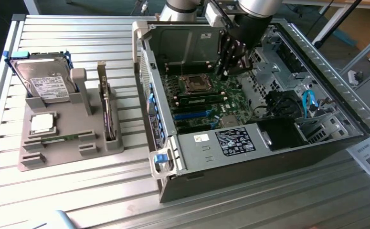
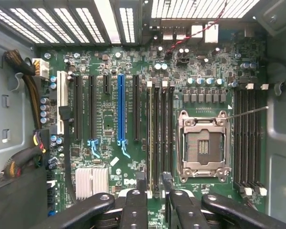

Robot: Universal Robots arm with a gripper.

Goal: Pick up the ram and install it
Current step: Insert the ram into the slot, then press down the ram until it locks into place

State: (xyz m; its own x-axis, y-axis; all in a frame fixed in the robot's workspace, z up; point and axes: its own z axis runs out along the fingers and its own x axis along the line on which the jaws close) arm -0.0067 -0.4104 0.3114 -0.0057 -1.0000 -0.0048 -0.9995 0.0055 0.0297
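Note:
My gripper (image 1: 226,71) hangs inside the open computer case (image 1: 337,95), just above the motherboard (image 2: 109,119). Its two black fingers (image 2: 141,183) stand open with nothing between them. They straddle the row of memory slots (image 2: 159,138) beside the empty processor socket (image 2: 202,145). A green ram stick (image 1: 201,99) stands seated in one of those slots. Another thin green ram stick (image 1: 60,138) lies flat in the grey fixture (image 1: 38,160) at the exterior view's left, far from the gripper.
The fixture also holds a silver hard drive (image 1: 41,81), a square processor chip (image 1: 41,123) and an upright card (image 1: 108,114). Cable bundles (image 2: 24,157) and a drive cage (image 1: 185,45) crowd the case interior. A second bank of memory slots (image 2: 248,138) lies past the socket.

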